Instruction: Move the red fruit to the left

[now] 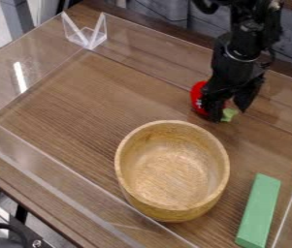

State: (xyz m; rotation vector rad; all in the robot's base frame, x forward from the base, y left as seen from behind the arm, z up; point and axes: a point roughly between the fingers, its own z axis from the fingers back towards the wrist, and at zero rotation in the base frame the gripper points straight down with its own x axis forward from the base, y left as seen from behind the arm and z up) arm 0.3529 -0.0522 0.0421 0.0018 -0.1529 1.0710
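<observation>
I have the gripper (pixel 221 100) open against the right side of the red fruit (pixel 200 96), presumably to nudge it left.

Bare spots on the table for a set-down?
Table bare left of the bowl, between it and the clear stand. Crowded: right of centre, hand at the red fruit; lower right, green block.

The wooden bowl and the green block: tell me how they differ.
The bowl is round, the block rectangular. The bowl is pale wood brown, the block solid green. The bowl is hollow and open on top, the block flat-topped. Both rest on the wooden table.
</observation>
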